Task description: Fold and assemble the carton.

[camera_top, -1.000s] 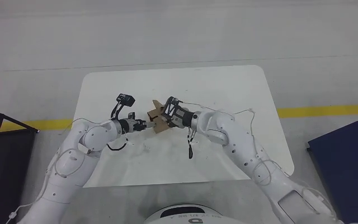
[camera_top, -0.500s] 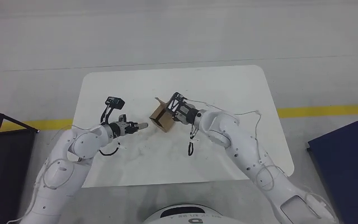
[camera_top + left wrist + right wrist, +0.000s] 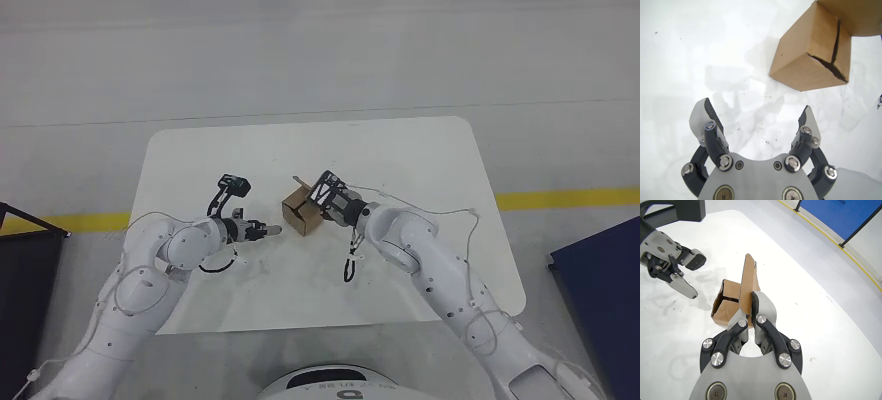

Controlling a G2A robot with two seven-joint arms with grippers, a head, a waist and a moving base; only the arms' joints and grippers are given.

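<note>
A small brown cardboard carton (image 3: 300, 213) sits near the middle of the white table (image 3: 420, 160). Its folded bottom (image 3: 821, 62) faces my left gripper, with the flap seams meeting in a dark cross. The same end (image 3: 725, 302) faces the right wrist camera, one flap (image 3: 748, 279) standing up. My right gripper (image 3: 748, 303) is shut on that upright flap at the carton's right side (image 3: 322, 200). My left gripper (image 3: 755, 111) is open with nothing between its fingers, a short way to the left of the carton (image 3: 270, 229), and shows across from it (image 3: 694, 279).
A loose black cable (image 3: 348, 262) hangs from the right arm over the table. A yellow floor line (image 3: 570, 198) runs past the table's right side, and a blue panel (image 3: 838, 215) stands beyond it.
The right gripper has carried the carton slightly right and turned it. The left gripper, which touched the carton one second ago, drew back left and has come close again, open.
</note>
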